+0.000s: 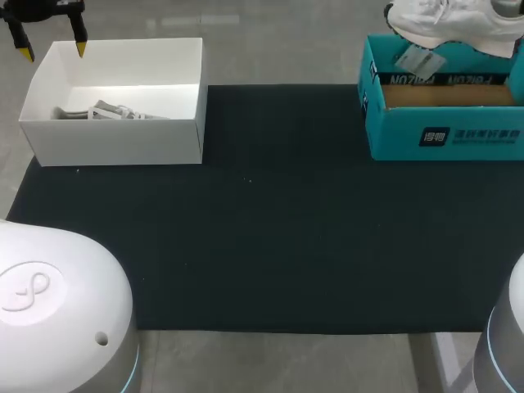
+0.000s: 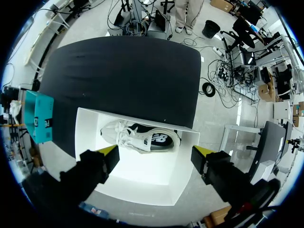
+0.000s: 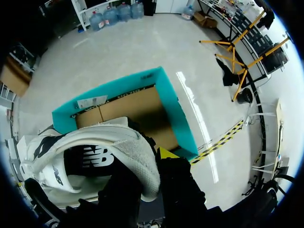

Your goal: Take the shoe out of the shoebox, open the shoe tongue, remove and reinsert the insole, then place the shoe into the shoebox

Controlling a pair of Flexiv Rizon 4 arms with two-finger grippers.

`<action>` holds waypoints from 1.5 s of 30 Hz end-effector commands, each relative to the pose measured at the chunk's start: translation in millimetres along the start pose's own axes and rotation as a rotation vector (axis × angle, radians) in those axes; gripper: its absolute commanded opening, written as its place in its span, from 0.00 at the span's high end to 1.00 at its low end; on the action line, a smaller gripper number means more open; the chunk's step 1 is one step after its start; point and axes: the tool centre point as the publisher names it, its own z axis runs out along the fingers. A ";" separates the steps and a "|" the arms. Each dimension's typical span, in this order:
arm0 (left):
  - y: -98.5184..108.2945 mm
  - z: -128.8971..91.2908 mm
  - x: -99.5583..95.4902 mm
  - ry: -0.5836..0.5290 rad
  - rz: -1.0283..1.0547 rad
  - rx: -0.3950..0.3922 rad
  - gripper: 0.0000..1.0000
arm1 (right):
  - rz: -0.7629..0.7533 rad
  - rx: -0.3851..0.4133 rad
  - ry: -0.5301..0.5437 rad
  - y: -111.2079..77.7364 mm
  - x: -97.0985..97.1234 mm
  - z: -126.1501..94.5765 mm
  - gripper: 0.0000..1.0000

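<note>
a black-covered table stands on a grey floor, with a container at each far corner of the table. at the far right stands a teal cardboard shoebox (image 1: 442, 139), open-topped, its brown floor bare in the right wrist view. the white mesh sneaker (image 1: 450, 24) hangs directly above that opening, clear of the rim. its long axis runs along the box's long side, and a paper label is on the box's inner wall. the right gripper (image 3: 147, 164) is clenched on this sneaker: one yellow tip shows against the shoe's side, the other is hidden under the upper. the bare tabletop, where the tongue and insole work would likely be done, lies toward the robot and to its left from the sneaker, so the right arm is plainly the nearer one

at the far left, a white open-topped carton (image 1: 115, 139) holds a second white sneaker (image 2: 142, 137) lying on its side. the left gripper (image 2: 156, 154) hovers above the carton, fingers spread and holding nothing. that shoe lies ahead of it, lengthwise along the line between its tips
</note>
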 end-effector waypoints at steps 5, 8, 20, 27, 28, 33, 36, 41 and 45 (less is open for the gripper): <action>0.3 -0.3 0.3 0.001 0.001 0.000 0.00 | 0.079 0.034 -0.015 -38.4 11.4 -8.1 1.00; 0.3 -0.3 0.3 0.001 0.001 0.000 0.00 | 0.086 0.031 -0.030 -54.3 14.2 -8.3 1.00; 0.3 -0.3 0.3 0.001 0.001 0.000 0.00 | 0.013 -0.021 -0.065 -145.9 50.9 -30.6 1.00; 0.3 -0.3 0.3 0.001 0.001 0.000 0.00 | 0.007 0.001 -0.074 -190.2 71.3 -38.9 1.00; 0.3 -0.3 0.3 0.001 0.001 0.000 0.00 | 0.005 0.008 -0.077 -196.1 74.4 -39.3 1.00; 0.3 -0.3 0.3 0.001 0.001 0.000 0.00 | 0.012 0.019 -0.075 -227.8 90.3 -40.6 1.00; 0.3 -0.3 0.3 0.001 0.001 0.000 0.00 | 0.001 0.036 -0.080 -244.8 99.3 -37.7 1.00; 0.3 -0.3 0.3 0.001 0.001 0.000 0.00 | -0.021 0.069 -0.079 -276.7 111.4 -32.4 1.00; 0.3 -0.3 0.3 0.001 0.001 0.000 0.00 | -0.042 0.073 -0.100 -304.7 121.1 -28.3 1.00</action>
